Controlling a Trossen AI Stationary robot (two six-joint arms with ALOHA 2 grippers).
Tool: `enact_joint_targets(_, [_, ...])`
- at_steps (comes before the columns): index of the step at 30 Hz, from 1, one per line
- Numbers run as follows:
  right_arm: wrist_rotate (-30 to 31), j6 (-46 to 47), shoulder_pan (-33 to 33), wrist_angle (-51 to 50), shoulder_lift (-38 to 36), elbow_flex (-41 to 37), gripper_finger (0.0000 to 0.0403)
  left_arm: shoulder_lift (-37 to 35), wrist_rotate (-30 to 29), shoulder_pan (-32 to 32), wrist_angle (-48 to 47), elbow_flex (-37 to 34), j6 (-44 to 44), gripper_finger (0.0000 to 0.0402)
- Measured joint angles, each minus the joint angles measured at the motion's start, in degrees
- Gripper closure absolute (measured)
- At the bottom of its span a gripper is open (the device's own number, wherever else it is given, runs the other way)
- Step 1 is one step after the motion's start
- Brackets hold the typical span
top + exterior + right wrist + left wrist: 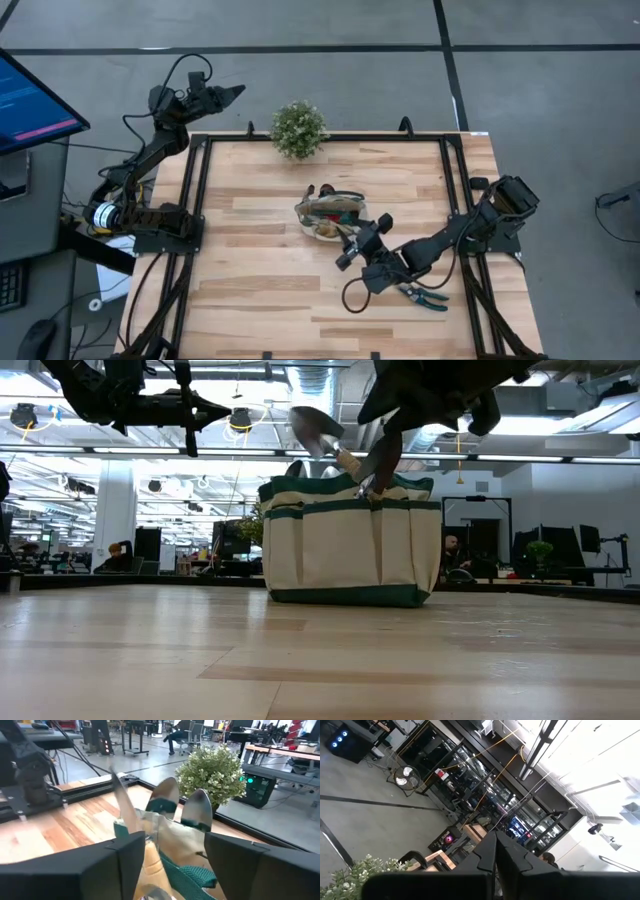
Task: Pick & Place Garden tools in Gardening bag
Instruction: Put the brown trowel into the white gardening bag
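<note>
Bright ceiling lights glare overhead; the tabletop (320,660) foreground is softly blurred.

From overhead, the right claw (349,247) covers the near right part of the small beige canvas bag with teal-green trim (322,214), so what lies inside cannot be counted. In the level view the claw's fingertips show in front of the bag's rim (350,488). The silver-bladed trowel with a light wooden handle (121,806) is motion-blurred in the right wrist view, and its handle is cut off by that picture's edge.
</note>
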Motion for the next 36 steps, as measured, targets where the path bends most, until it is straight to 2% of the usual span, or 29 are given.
enact_joint_targets(6, [0.02, -0.53, 0.12, 0.11, -0.07, 0.0, 0.0186, 0.0, 1.28, 0.02, -0.01, 0.0, -0.01, 0.0394])
enact_joint_targets(9, [-1.02, -6.02, -0.09, -0.17, -0.91, 1.26, 0.0184, 0.0, 1.9, 0.0, -0.02, 0.0, -0.02, 0.0394])
enact_joint_targets(13, [-10.58, -19.24, -1.71, 0.14, -4.16, 4.99, 0.0187, 0.0, 2.17, 0.0, -0.03, 0.0, -0.03, 0.0394])
enact_joint_targets(15, [-15.31, -22.12, -3.34, -0.98, -5.51, 6.6, 0.0189, 0.0, 2.19, 0.0, -0.03, 0.0, -0.03, 0.0394])
enact_joint_targets(17, [-20.93, -22.23, -5.56, -4.29, -7.42, 8.42, 0.0191, 0.0, 2.29, 0.01, -0.06, 0.0, -0.18, 0.0394])
enact_joint_targets(20, [-32.78, -20.45, -10.19, -12.8, -9.17, 12.53, 0.0194, -0.01, 2.56, 0.0, -0.05, 0.0, -0.23, 0.0394])
enact_joint_targets(23, [-43.65, -20.37, -14.95, -22.43, -7.67, 18.34, 0.0195, -0.01, 3.06, 0.0, -0.05, 0.0, -0.23, 0.0394])
enact_joint_targets(27, [-54.92, -20.38, -19.29, -32.55, -3.63, 27.29, 0.0194, -0.01, 4.48, 0.0, -0.06, 0.0, -0.23, 0.0394])
enact_joint_targets(30, [-58.35, -20.91, -20.21, -39.4, -0.06, 32.96, 0.0193, -0.01, 5.99, 0.01, -0.07, 0.0, -0.37, 0.0394])
enact_joint_targets(36, [-58.66, -23.65, -20.21, -47.97, 5.95, 39.92, 0.0193, -0.02, 7.22, 0.0, -0.06, 0.0, -1.72, 0.0394])
